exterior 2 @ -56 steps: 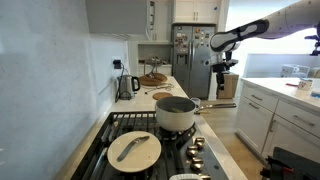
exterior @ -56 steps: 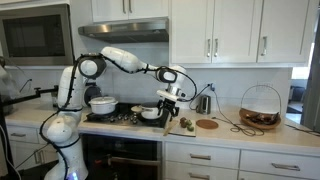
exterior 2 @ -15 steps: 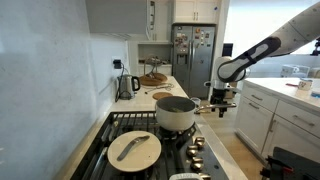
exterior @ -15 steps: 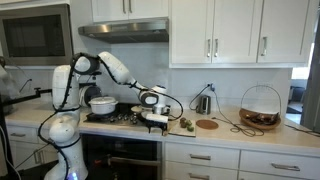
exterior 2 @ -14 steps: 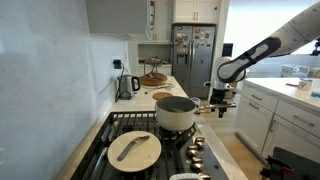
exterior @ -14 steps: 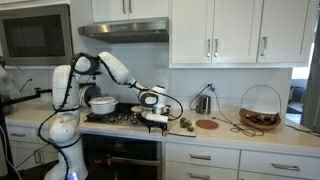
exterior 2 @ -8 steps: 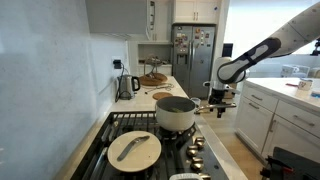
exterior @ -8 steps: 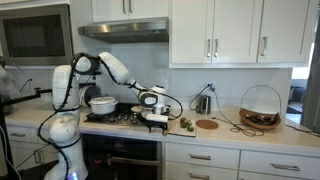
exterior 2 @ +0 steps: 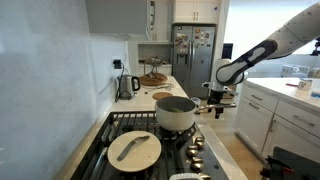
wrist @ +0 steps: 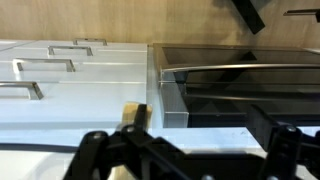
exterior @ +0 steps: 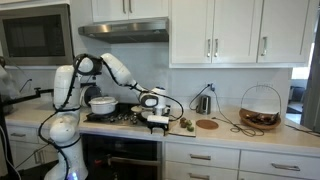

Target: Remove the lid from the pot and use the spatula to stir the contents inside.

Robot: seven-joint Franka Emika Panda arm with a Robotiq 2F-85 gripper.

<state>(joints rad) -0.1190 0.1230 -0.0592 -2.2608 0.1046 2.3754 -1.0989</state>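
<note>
The pot (exterior 2: 176,115) stands on the stove, small and cream, its top open and its dark inside showing, a long handle pointing off the stove. Its cream lid lies on the stove beside it. My gripper (exterior: 158,121) (exterior 2: 216,103) hangs low at the counter's front edge, just past the pot. In the wrist view my gripper (wrist: 190,160) is open, its dark fingers (wrist: 95,150) spread wide over the white counter edge with nothing between them. A tan wooden piece, which looks like the spatula (wrist: 134,112), lies at that edge near the left finger.
A larger white pot with a domed top (exterior: 101,103) (exterior 2: 134,148) sits on another burner. Below the counter are white drawers (wrist: 60,70) and the dark oven door (wrist: 240,80). A kettle (exterior: 203,103), a round wooden trivet (exterior: 206,124) and a wire basket (exterior: 260,108) stand further along.
The arm has come down from high above the counter to its front edge beside the pot. Over the last second it has barely moved, and the jaws have stayed open.
</note>
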